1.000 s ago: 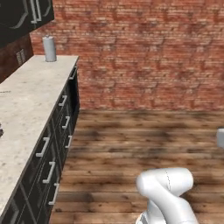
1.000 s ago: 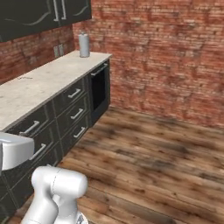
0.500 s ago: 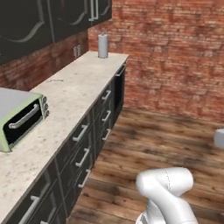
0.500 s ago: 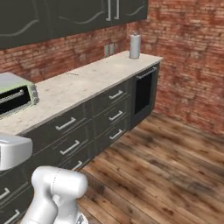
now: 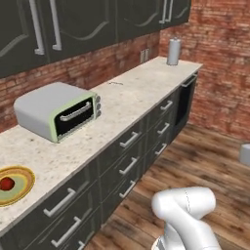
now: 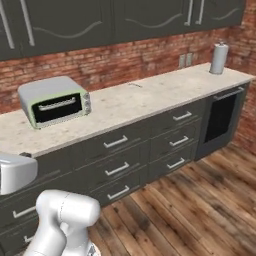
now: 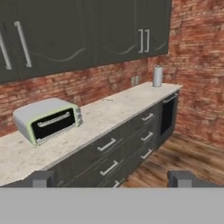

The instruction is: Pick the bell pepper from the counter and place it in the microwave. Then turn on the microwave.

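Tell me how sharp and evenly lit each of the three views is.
Left base view: soft, flat light, the bell pepper a blurry red blob on its plate. Right base view: even light, no glare on the counter. Hand view: blurriest, the small oven smeared, open claw tips dark.

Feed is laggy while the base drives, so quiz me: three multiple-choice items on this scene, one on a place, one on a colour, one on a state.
1. Where is the pepper?
A. on the plate on the counter
B. on the floor
C. on top of the toaster oven

2. What colour is the trim around the toaster oven door?
A. red
B. pale green
C. black

3. How is the gripper?
A. shut on the pepper
B. shut, empty
C. open, empty

Answers:
1 A, the red pepper sits on the yellow-green plate at the left edge of the left base view.
2 B, a pale green frame rims the dark door.
3 C, the hand view shows the fingertips far apart, nothing between.
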Controlling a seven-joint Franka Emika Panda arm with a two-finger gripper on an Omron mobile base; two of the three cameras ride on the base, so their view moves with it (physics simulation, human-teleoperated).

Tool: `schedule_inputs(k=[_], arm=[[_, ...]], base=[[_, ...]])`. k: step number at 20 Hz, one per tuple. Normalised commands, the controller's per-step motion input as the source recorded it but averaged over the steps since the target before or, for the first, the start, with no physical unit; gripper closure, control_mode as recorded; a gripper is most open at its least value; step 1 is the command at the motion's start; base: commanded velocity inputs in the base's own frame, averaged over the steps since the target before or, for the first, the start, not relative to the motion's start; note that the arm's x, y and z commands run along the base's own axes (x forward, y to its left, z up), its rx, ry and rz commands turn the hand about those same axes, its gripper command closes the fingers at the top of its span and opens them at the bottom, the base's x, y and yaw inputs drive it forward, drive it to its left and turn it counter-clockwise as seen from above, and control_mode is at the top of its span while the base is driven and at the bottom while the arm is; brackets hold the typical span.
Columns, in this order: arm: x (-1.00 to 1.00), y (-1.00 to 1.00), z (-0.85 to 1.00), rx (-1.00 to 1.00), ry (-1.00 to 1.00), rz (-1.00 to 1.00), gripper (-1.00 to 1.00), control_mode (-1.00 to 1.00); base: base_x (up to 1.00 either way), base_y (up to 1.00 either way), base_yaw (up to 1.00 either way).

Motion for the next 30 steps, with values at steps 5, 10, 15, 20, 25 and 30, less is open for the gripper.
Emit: schedule_inputs(k=[5, 10, 15, 20, 25, 30], arm=[[0.00, 0.00, 0.00, 0.00, 0.00, 0.00, -1.00, 1.00], [0.00, 0.00, 0.00, 0.00, 0.00, 0.00, -1.00, 1.00], [0.00, 0.00, 0.00, 0.00, 0.00, 0.00, -1.00, 1.00], [0.00, 0.00, 0.00, 0.00, 0.00, 0.00, -1.00, 1.00], [0.00, 0.00, 0.00, 0.00, 0.00, 0.00, -1.00, 1.00], [0.00, 0.00, 0.00, 0.00, 0.00, 0.00, -1.00, 1.00]], base=[[0.01, 0.30, 0.39], [0.00, 0.41, 0.31], [0.00, 0.76, 0.21], [0.00, 0.84, 0.10], [0.18, 0.39, 0.29], [0.51, 0.21, 0.37]])
